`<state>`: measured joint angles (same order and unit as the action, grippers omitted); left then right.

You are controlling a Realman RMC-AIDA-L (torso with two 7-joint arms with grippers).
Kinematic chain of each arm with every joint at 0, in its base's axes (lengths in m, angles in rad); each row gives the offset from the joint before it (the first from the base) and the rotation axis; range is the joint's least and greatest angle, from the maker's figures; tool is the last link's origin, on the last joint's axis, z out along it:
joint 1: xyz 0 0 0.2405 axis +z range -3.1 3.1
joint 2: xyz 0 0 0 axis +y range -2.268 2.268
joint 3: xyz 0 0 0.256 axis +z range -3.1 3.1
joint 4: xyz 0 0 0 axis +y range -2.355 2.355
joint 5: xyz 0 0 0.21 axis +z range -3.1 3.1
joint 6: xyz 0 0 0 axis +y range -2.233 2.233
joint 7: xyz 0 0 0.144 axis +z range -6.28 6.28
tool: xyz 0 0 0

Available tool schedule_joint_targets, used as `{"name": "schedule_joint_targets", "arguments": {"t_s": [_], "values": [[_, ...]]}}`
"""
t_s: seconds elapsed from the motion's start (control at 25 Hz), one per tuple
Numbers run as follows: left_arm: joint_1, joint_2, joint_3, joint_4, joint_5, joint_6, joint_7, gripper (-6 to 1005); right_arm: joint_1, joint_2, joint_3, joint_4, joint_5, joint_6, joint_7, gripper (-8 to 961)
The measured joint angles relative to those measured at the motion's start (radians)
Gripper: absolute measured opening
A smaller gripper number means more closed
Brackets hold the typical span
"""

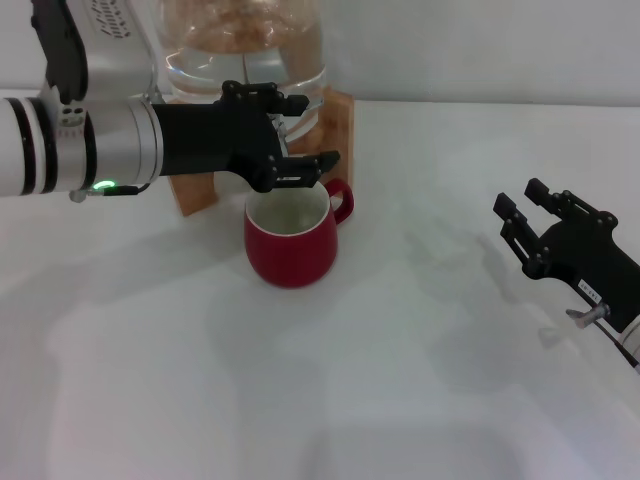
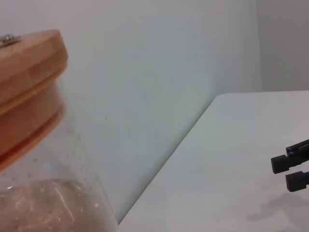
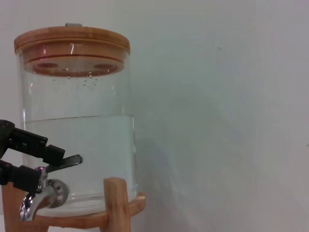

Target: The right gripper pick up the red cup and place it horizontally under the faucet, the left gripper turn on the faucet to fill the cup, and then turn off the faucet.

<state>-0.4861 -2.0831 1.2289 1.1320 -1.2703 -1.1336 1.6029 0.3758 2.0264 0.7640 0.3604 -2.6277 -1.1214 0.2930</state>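
The red cup (image 1: 290,245) stands upright on the white table, directly below the faucet (image 1: 287,127), its handle toward the back right. The faucet is fitted to the clear glass jar (image 1: 245,50); the right wrist view shows its chrome body (image 3: 46,191). My left gripper (image 1: 312,132) is at the faucet, just above the cup. Its fingers (image 3: 34,142) stand open on either side of the flat lever (image 3: 72,159). My right gripper (image 1: 522,208) is open and empty, well to the right of the cup; its tips also show in the left wrist view (image 2: 292,166).
The jar (image 3: 77,121), about half full of water, has a wooden lid (image 3: 72,41) and rests on a wooden stand (image 3: 113,203) by the back wall. White tabletop (image 1: 400,380) spreads in front of and to the right of the cup.
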Motion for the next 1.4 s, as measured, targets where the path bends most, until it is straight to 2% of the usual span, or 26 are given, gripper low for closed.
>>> {"name": "schedule_joint_targets", "arguments": {"t_s": [0.52, 0.76, 1.04, 1.16, 1.32, 1.36, 1.4], "values": [[0.0, 0.001, 0.003, 0.0, -0.005, 0.0, 0.01, 757, 0.002, -0.002, 0.001, 0.0, 0.0, 0.0, 0.0, 418], [0.006, 0.0, 0.051, 0.01, -0.035, -0.009, 0.009, 757, 0.0, -0.002, 0.001, 0.0, 0.0, 0.0, 0.0, 418], [0.027, 0.0, 0.063, 0.047, -0.089, -0.031, 0.01, 757, -0.002, -0.002, 0.0, 0.0, -0.003, 0.0, 0.0, 418], [0.13, -0.002, 0.07, 0.117, -0.206, -0.035, 0.064, 757, -0.005, -0.002, 0.0, 0.0, -0.006, 0.0, 0.0, 418], [0.216, -0.002, 0.081, 0.144, -0.322, -0.037, 0.136, 757, -0.008, -0.002, 0.0, 0.0, -0.007, 0.0, 0.0, 418], [0.216, -0.002, 0.081, 0.144, -0.322, -0.037, 0.136, 757, -0.008, -0.002, 0.0, 0.0, -0.007, -0.001, 0.0, 418], [0.261, -0.003, 0.092, 0.153, -0.365, -0.037, 0.174, 757, -0.008, -0.002, 0.0, 0.0, -0.008, -0.001, 0.0, 418]]}}
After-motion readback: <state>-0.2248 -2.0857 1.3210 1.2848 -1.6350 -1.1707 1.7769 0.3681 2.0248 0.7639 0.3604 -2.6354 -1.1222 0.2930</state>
